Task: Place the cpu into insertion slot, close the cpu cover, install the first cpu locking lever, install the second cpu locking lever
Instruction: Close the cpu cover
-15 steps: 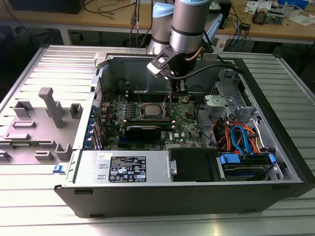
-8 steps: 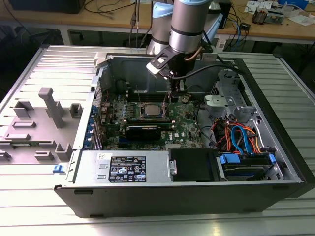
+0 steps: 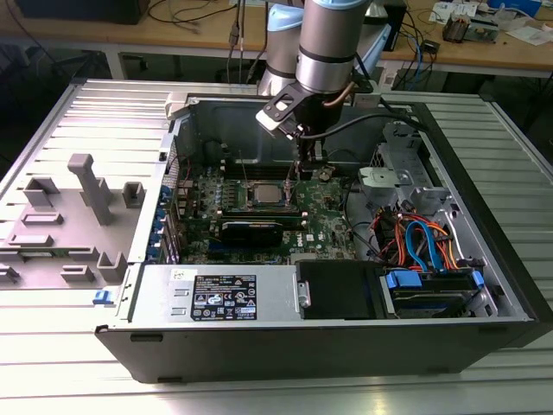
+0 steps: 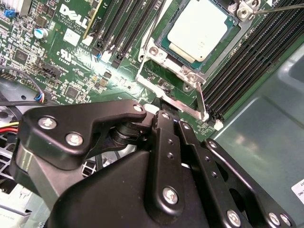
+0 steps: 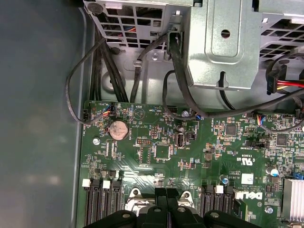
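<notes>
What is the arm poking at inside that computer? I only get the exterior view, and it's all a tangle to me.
Observer: The second wrist view shows the cpu, a silver square, already lying in place on the green motherboard.
Operator: Is anything holding it down?
Observer: The cpu cover, a metal frame, is tilted up off it, and the chip's top is uncovered.
Operator: And the hand itself?
Observer: In both wrist views the fingers are pressed together with nothing between them. Their tips are right beside the cover's end, but I cannot tell whether they touch it.
</notes>
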